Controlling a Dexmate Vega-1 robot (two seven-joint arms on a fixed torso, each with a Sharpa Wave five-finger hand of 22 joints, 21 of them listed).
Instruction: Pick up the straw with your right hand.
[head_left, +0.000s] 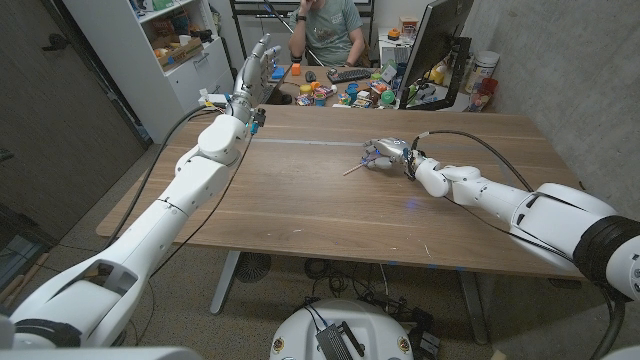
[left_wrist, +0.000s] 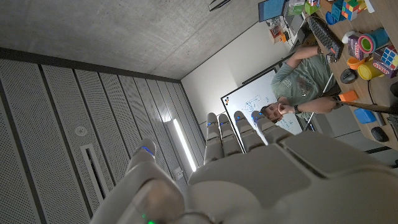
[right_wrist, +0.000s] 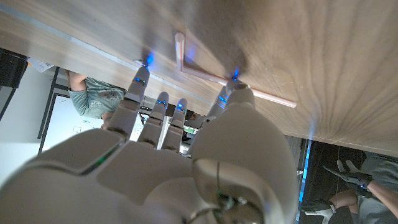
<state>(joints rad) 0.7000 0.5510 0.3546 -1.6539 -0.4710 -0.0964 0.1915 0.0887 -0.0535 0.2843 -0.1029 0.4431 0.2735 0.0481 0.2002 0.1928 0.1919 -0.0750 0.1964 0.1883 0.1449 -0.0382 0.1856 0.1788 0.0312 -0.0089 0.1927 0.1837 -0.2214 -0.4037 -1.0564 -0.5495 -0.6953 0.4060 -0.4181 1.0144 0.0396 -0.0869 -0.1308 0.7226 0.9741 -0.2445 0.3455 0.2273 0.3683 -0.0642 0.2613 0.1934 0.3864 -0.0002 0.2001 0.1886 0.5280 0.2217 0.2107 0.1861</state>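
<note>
Nearest us, in the right wrist view, is the palm and thumb side of our right hand (right_wrist: 180, 168), its fingers (right_wrist: 138, 84) reaching to the table (right_wrist: 323, 56), thumb and forefinger nearly together with the straw between them. The straw (right_wrist: 205, 73) lies on the wood right at the fingertips: a bent straw, its long part running across in front of the fingers and its short part turned off at an angle. One fingertip (right_wrist: 235, 92) is on or just over the long part; we cannot tell if it presses.

In the head view our right hand (head_left: 390, 153) is on the table right of centre, and the straw (head_left: 354, 169) pokes out from under it toward our left and a little toward us. Its long axis runs across the table, roughly crosswise to the fingers.

Our left hand (head_left: 256, 68) is raised at the far left edge, well apart from the straw; its fingers (left_wrist: 225, 134) are straight and together, holding nothing.

We judge the right hand needs only to close thumb and finger across the straw's long part.
</note>
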